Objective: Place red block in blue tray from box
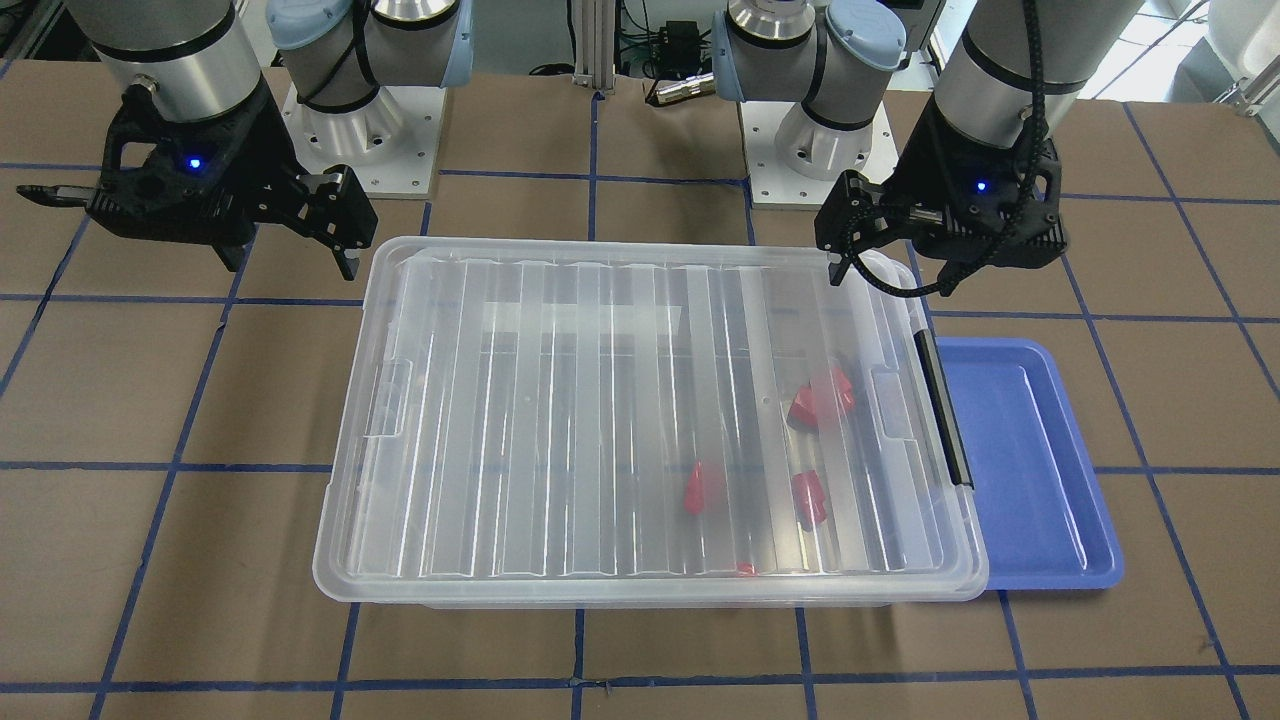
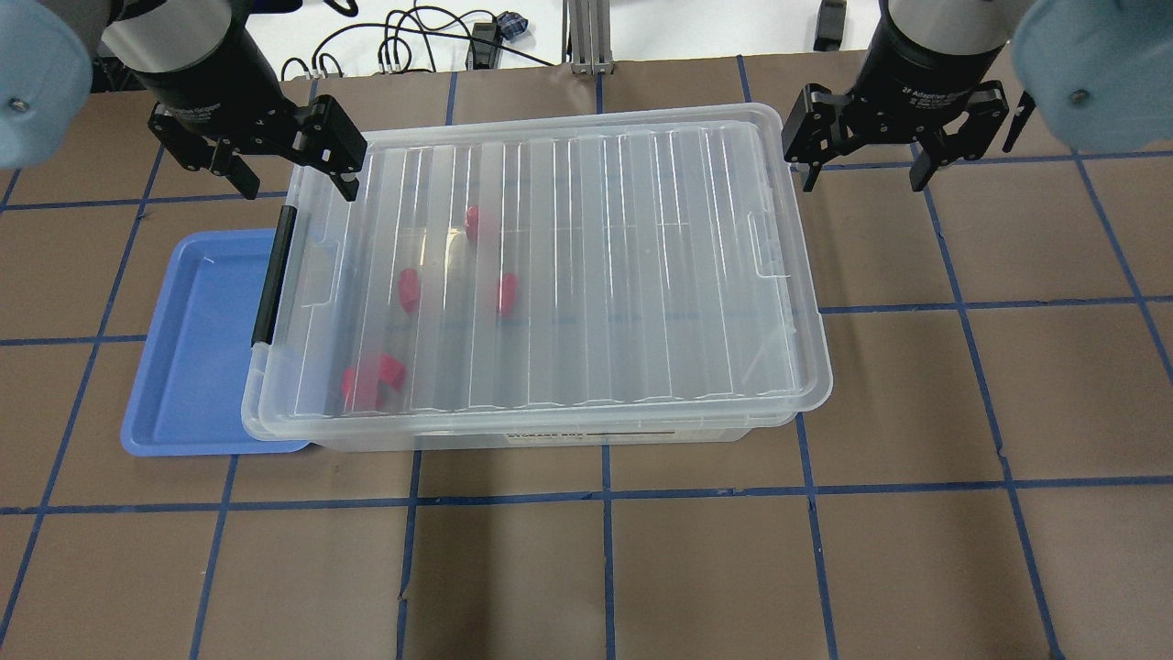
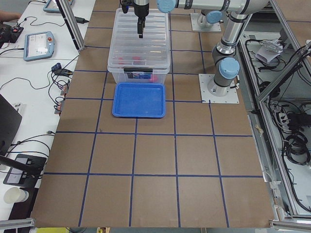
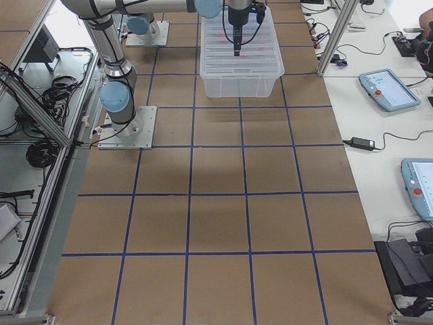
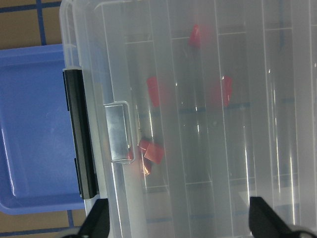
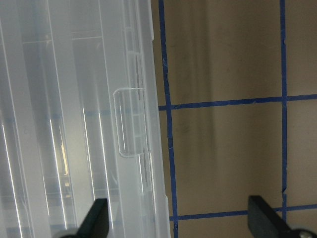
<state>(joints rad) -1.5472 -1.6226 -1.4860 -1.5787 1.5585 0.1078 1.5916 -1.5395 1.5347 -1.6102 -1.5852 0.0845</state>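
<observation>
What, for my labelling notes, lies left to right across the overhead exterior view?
Blue tray → box, with red blocks in its left part → right end effector. The left end effector overlaps tray and box, so it is omitted.

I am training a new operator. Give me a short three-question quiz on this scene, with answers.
1. True or false: the clear lid lies on the box.
2. The blue tray lies at which end of the box? A) the black latch bar end B) the opposite end C) neither
3. Fill in: the left gripper and the right gripper are both ___.
Key: 1 true; 2 A; 3 open.
</observation>
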